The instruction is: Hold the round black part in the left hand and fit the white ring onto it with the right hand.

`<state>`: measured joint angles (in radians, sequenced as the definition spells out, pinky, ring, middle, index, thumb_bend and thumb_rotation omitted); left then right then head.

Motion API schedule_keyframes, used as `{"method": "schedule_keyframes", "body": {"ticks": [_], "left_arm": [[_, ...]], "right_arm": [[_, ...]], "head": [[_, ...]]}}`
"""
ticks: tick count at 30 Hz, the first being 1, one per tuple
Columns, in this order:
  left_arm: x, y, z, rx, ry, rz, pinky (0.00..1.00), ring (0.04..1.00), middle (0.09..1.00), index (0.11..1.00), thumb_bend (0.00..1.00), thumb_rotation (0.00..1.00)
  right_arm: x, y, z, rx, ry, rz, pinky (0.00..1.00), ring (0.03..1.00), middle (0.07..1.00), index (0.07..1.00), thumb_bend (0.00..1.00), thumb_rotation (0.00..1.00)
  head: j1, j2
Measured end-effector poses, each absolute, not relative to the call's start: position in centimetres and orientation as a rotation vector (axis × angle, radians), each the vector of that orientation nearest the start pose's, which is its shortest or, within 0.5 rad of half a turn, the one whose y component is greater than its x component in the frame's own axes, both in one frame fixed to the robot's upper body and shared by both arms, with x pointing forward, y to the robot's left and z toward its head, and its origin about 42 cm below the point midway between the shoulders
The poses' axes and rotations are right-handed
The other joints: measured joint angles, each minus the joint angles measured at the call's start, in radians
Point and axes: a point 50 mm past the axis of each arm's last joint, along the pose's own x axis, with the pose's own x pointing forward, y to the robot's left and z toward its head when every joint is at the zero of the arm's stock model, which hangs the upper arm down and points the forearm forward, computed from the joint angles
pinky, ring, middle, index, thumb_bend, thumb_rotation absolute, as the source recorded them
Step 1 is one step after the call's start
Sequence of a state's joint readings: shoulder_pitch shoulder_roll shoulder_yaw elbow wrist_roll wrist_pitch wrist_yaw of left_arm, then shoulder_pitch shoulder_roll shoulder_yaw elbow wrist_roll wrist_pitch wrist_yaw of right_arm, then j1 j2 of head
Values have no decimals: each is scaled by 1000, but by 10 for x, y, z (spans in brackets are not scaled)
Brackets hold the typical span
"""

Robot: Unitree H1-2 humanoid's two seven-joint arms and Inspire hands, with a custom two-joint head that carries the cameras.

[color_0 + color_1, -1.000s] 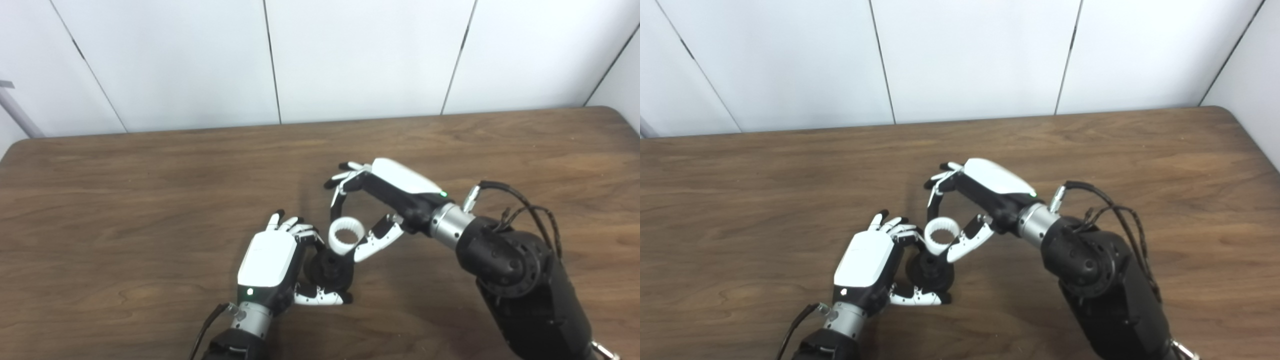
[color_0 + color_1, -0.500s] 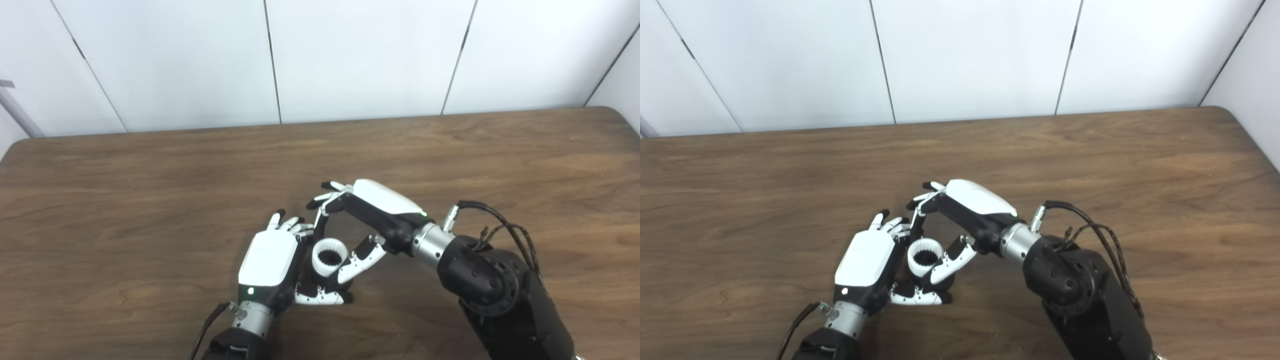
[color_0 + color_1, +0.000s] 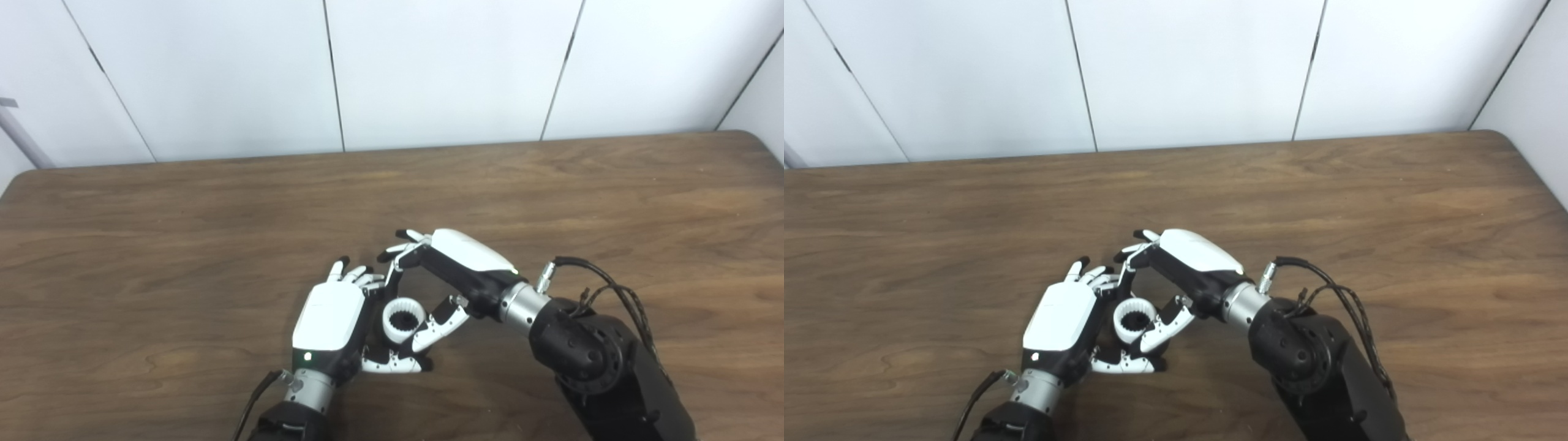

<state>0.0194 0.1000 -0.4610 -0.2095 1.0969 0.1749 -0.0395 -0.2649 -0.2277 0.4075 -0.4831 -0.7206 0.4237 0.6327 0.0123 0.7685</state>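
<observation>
Over the last second I have brought my right hand (image 3: 429,288) down and toward me, so the toothed white plastic ring (image 3: 403,320) now sits over the round black plastic part (image 3: 392,354) instead of hovering above and beyond it; I judge the fit begun, not seated. My left hand (image 3: 334,321) stays curled around the black part, low on the brown wooden table (image 3: 153,245). Right fingers and thumb pinch the ring's sides. The ring's opening faces up toward the cameras, its axis roughly upright.
</observation>
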Motion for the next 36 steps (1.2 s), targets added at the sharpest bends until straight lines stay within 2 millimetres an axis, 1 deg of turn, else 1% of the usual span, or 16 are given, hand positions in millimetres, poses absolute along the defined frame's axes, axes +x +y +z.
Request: {"method": "schedule_keyframes", "body": {"ticks": [19,26,30,36], "left_arm": [[250,124,130,1141,-229,-260,1000,881,770,484,524,57],[251,124,130,1140,-228,-260,1000,881,771,484,524,55],[251,124,130,1139,-228,-260,1000,879,771,484,524,55],[251,124,130,1139,-224,-259,1000,882,773,484,524,55]], "right_arm": [[298,-146,236,-970,-156,615,1000,1000,842,483,523,129],[299,-146,233,-965,-148,616,1000,1000,844,483,523,130],[302,-146,227,-964,-131,613,1000,1000,845,483,523,130],[303,-148,226,-951,-130,607,1000,1000,846,483,523,130]], "head": [[-8,-2],[-8,0],[-6,-3],[-3,-5]]}}
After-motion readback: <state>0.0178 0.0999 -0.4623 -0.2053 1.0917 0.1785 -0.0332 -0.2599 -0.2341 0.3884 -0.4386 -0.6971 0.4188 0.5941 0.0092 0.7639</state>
